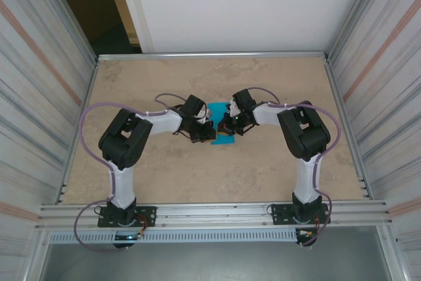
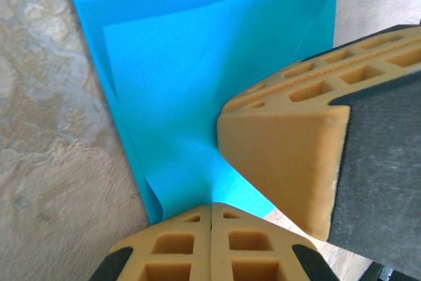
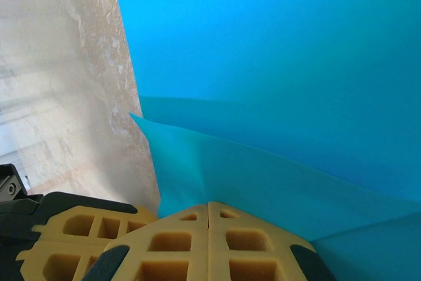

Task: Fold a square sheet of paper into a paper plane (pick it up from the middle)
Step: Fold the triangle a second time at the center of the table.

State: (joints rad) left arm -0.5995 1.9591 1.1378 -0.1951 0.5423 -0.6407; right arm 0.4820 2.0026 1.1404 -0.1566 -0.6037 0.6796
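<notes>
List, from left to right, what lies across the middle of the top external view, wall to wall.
Left corrugated metal wall → left arm's black elbow → left gripper → creased bright cyan-blue paper sheet → right gripper → right arm's black elbow → right corrugated metal wall.
</notes>
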